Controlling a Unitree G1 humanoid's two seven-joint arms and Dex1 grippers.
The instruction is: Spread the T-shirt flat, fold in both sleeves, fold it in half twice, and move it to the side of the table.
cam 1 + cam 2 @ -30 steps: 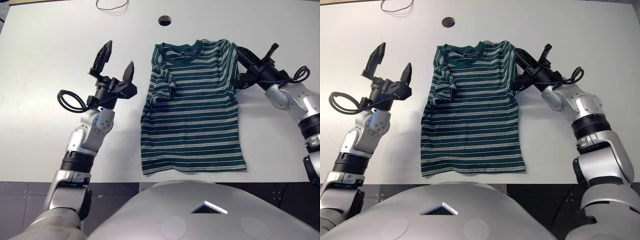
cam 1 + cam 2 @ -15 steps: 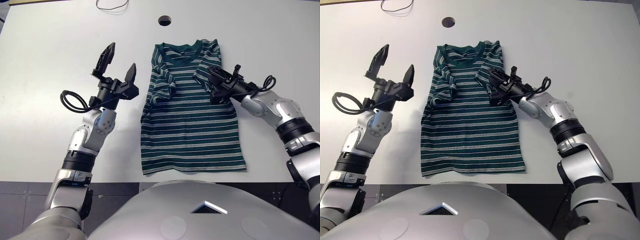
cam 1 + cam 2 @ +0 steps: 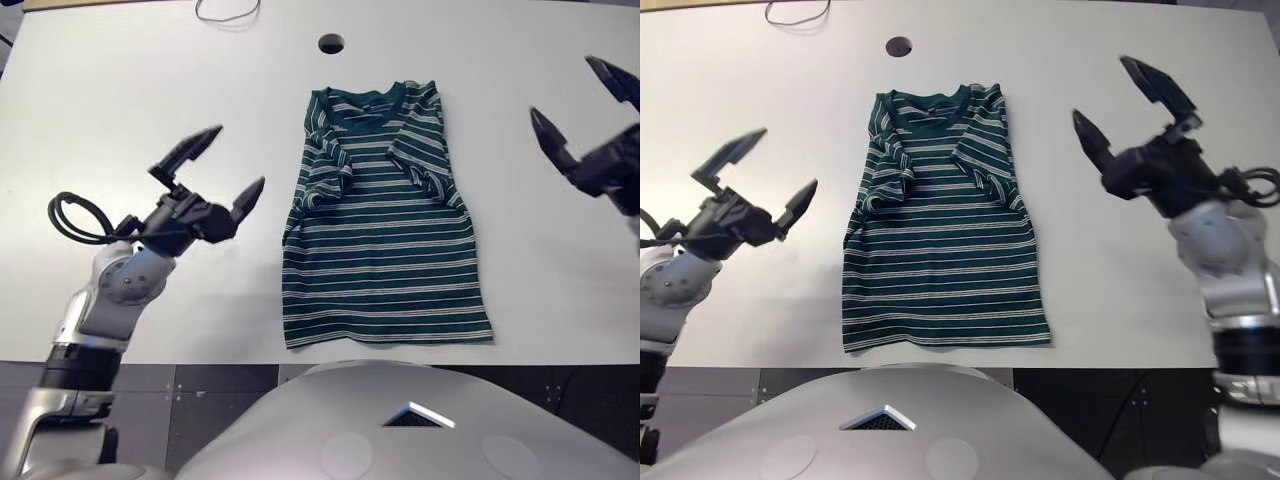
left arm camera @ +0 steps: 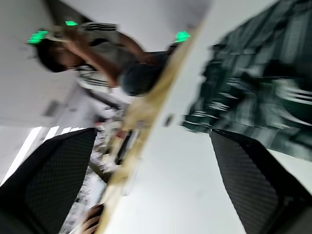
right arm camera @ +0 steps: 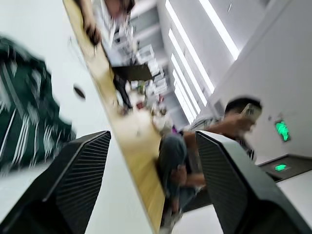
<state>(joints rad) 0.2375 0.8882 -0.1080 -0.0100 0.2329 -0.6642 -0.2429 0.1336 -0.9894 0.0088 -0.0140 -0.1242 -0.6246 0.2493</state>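
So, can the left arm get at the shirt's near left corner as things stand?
Probably yes: the left gripper hangs open beside the T-shirt, and only tabletop lies between them.

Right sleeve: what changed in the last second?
The right tool folded the right sleeve inward onto the shirt, released it and pulled back right, open. The left tool drew back lower and left, open throughout. Shirt body and left sleeve unchanged.
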